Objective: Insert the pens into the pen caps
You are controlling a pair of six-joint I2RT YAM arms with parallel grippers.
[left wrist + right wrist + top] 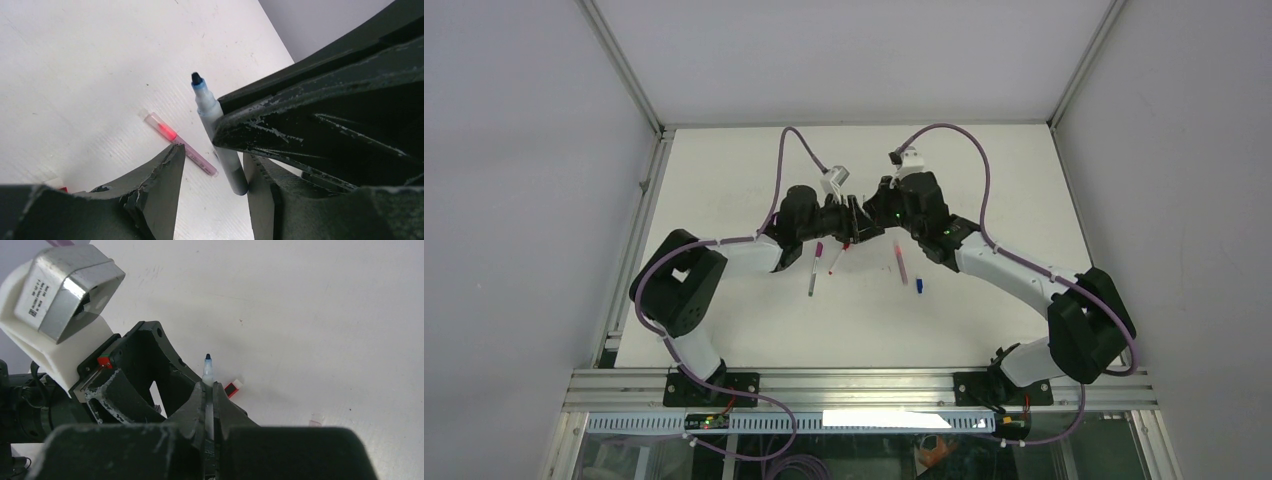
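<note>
My right gripper is shut on a thin grey-white pen whose dark blue tip pokes out past the fingertips. In the left wrist view the same pen slants down from the right gripper's black fingers. Its blunt rear end sits between the spread fingers of my left gripper, close to the right-hand finger. The left gripper is open and holds nothing. Both grippers meet at the table's middle back. A red pen cap lies just beyond the held pen. A blue cap lies to the right.
A pink pen lies flat on the white table under the grippers, also seen from above as the pink pen. A grey pen and a magenta cap lie left of it. The left wrist camera housing looms close.
</note>
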